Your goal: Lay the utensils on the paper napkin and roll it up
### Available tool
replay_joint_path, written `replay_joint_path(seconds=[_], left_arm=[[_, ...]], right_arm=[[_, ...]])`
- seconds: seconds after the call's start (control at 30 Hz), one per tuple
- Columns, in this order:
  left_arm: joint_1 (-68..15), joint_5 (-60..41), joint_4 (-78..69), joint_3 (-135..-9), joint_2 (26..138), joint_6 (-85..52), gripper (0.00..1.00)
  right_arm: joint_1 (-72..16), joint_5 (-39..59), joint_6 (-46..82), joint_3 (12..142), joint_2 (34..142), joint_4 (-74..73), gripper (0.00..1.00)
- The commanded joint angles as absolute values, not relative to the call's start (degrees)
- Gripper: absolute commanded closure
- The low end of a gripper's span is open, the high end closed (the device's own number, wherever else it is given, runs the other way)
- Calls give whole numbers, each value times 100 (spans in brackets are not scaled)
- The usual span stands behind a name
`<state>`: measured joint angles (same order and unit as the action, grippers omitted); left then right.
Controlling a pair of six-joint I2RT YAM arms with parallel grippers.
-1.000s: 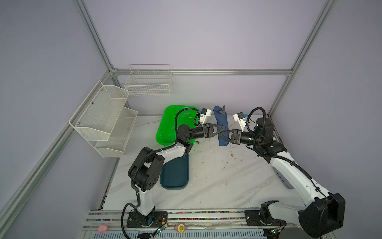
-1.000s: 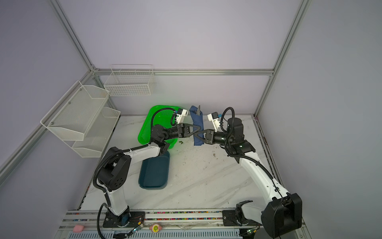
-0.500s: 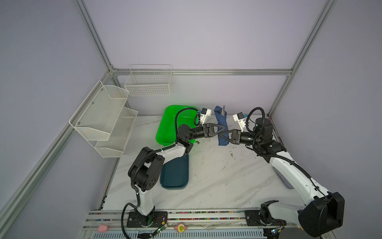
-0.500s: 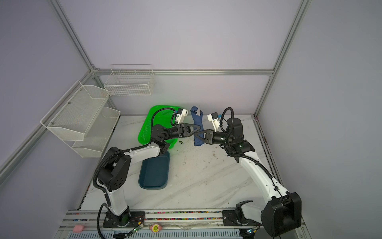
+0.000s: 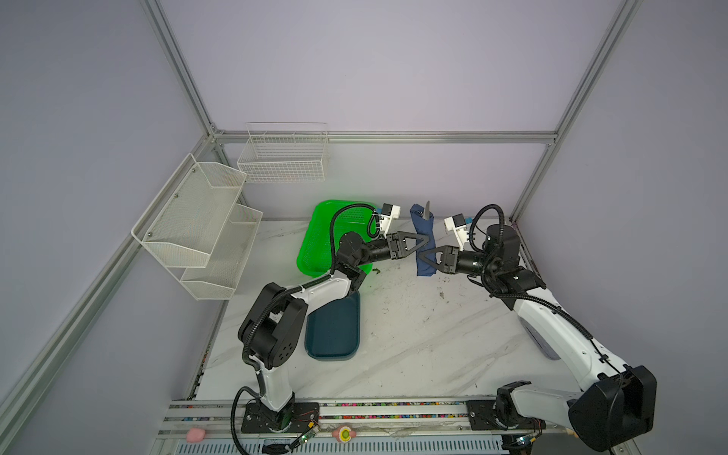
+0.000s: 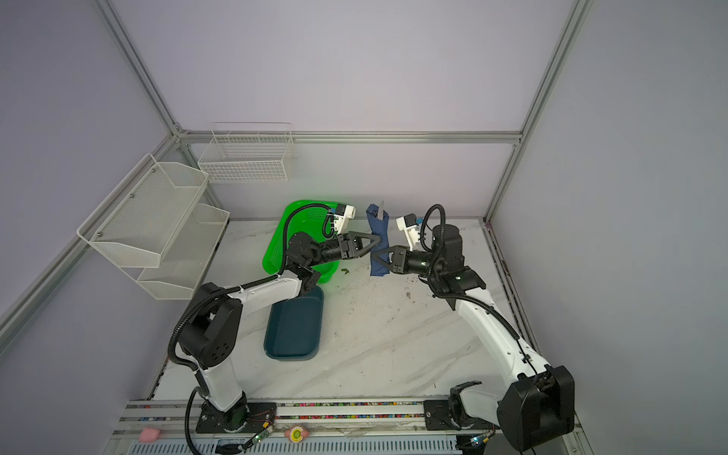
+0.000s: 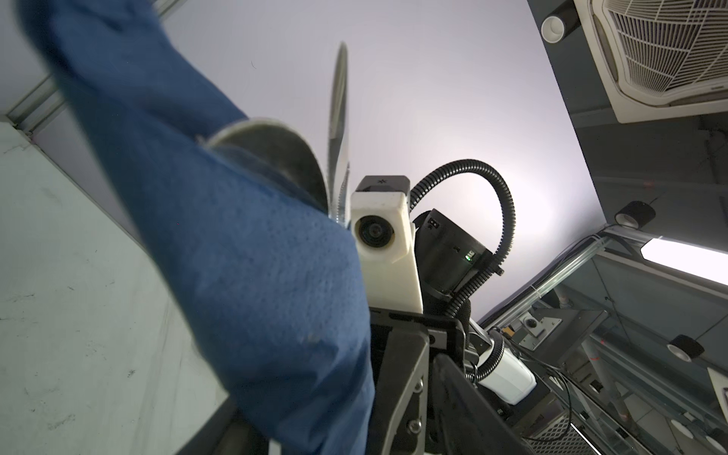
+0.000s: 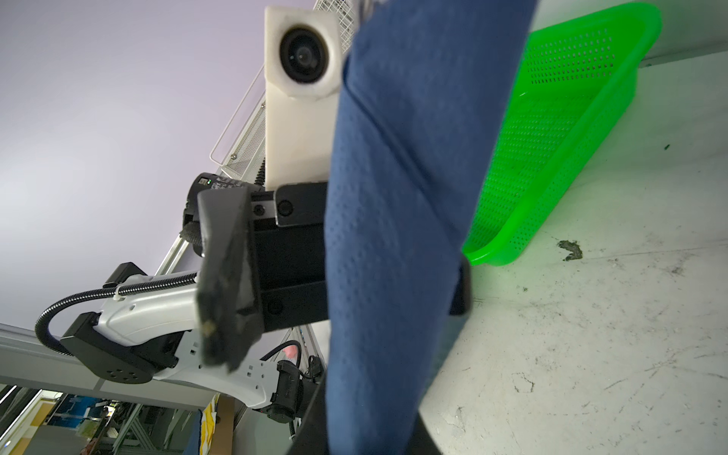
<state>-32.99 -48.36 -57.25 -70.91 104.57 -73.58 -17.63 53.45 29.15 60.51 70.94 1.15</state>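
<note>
We are finding the paper napkin point(image 5: 424, 232) rolled into a slim tube and held nearly level over the far part of the table point(image 5: 413, 335), between the two grippers. The utensils point(image 5: 427, 208) are sitting inside it. In the left wrist view the knife point(image 7: 338, 118) and the spoon point(image 7: 272, 153) are sticking out of its far end.

The right gripper point(image 5: 420, 258) is clamping the nearer part of the roll. The left gripper point(image 5: 422, 245) is facing it from the opposite side, slightly higher, with its jaws standing apart. In the right wrist view one of its fingers point(image 8: 226, 275) is standing off the roll, and the other is showing just at the roll's far edge. The roll is well clear of the table.

The roll is blocking much of both wrist views. The green basket point(image 5: 315, 244) is sitting just behind the left gripper. The teal tray point(image 5: 335, 335) is lying nearer the front, its far end hidden under the left arm. A dark scrap point(image 8: 569, 250) is lying on the table near the basket. White wire racks point(image 5: 197, 220) are hanging on the left wall.
</note>
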Motion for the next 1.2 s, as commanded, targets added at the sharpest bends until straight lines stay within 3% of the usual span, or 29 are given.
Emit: replay_joint_path(seconds=[0.0,0.23,0.37,0.63,0.93,1.17], left_arm=[[-3260,-4717,-5079,-7042,10144,-6829,36],[-3252,-4683,-4834,-7056,10127,-6741,26],[-3261,-4918,-5046,-7232,10220,-6877,25],[-3286,-5331,-6182,-7522,10518,-7683,36],[-3300,-5326,-6133,-7571,10586,-7717,36],[-3317,-5481,-6465,-7769,10677,-7898,57]], right_arm=[[-1802,5476,2874,6027,6986,-140,82],[-1808,5467,2883,6005,6954,-189,82],[-1803,5513,2883,5964,6960,-218,82],[-1807,5685,2977,5913,7005,-443,81],[-1809,5839,3054,5845,6899,-637,81],[-1807,5928,3105,5794,6902,-723,81]])
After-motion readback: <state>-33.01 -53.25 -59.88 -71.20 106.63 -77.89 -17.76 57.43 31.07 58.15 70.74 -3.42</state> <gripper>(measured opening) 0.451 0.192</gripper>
